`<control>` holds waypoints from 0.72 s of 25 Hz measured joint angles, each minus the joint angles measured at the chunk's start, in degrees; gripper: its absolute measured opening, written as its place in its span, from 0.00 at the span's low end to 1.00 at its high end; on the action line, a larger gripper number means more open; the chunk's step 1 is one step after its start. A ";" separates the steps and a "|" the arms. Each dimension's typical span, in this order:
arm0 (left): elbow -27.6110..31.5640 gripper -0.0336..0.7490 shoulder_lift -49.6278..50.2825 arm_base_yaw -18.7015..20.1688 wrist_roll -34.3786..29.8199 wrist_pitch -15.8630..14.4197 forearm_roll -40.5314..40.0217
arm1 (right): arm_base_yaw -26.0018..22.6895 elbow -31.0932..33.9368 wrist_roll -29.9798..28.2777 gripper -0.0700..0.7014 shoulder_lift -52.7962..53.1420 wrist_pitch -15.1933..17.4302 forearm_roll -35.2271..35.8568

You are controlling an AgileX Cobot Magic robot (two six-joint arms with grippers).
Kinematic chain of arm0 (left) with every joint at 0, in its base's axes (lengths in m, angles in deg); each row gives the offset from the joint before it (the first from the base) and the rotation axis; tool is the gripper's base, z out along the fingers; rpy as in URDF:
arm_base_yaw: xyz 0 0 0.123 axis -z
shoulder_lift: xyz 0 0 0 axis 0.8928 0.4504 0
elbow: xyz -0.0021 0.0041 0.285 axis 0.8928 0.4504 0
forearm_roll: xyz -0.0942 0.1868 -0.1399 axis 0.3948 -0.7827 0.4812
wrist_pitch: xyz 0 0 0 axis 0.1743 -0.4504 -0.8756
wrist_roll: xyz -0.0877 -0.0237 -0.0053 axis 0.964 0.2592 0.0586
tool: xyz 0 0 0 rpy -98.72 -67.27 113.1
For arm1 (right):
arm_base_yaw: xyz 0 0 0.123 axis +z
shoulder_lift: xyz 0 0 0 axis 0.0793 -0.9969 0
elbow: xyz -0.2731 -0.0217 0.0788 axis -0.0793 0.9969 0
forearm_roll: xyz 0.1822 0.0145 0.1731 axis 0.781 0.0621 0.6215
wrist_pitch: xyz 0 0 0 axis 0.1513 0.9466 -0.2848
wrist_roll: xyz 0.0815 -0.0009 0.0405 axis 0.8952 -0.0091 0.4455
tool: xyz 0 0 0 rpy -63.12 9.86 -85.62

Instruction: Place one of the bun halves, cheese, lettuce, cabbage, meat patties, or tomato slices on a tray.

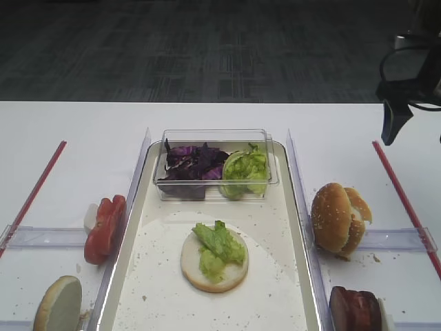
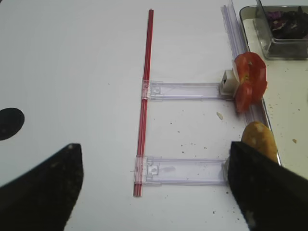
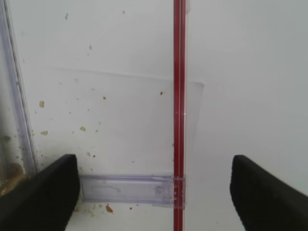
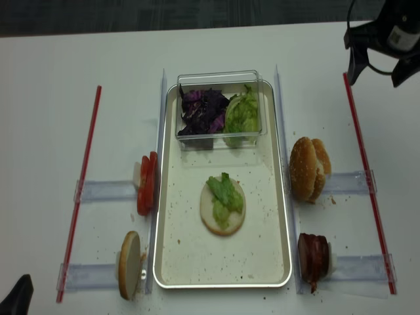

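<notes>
Nearest the lens: a bun half (image 1: 58, 304) standing on edge, left of the tray (image 1: 302, 241). On the tray already, another bun half (image 1: 214, 261) topped with lettuce (image 1: 219, 243). Tomato slices (image 1: 105, 227) left, meat patties (image 1: 355, 308) right. Right gripper (image 4: 374, 58) moving above the table at the far right, jaws wide apart, empty; left gripper (image 2: 154, 190) likewise spread, holding nothing. Risk, as a judgement: slipping on glossy slices or dragging the lettuce off. No readable writing anywhere.
</notes>
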 joint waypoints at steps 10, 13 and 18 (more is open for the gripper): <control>0.00 0.77 0.00 0.00 0.00 0.00 0.00 | 0.00 15.54 -0.35 0.93 11.69 -0.46 -0.07; 0.00 0.77 0.00 0.00 0.00 0.00 0.00 | 0.00 21.28 -0.60 0.93 16.36 -1.40 -0.34; 0.00 0.77 0.00 0.00 0.00 0.00 0.00 | 0.00 32.69 -0.65 0.93 25.52 -4.43 -0.72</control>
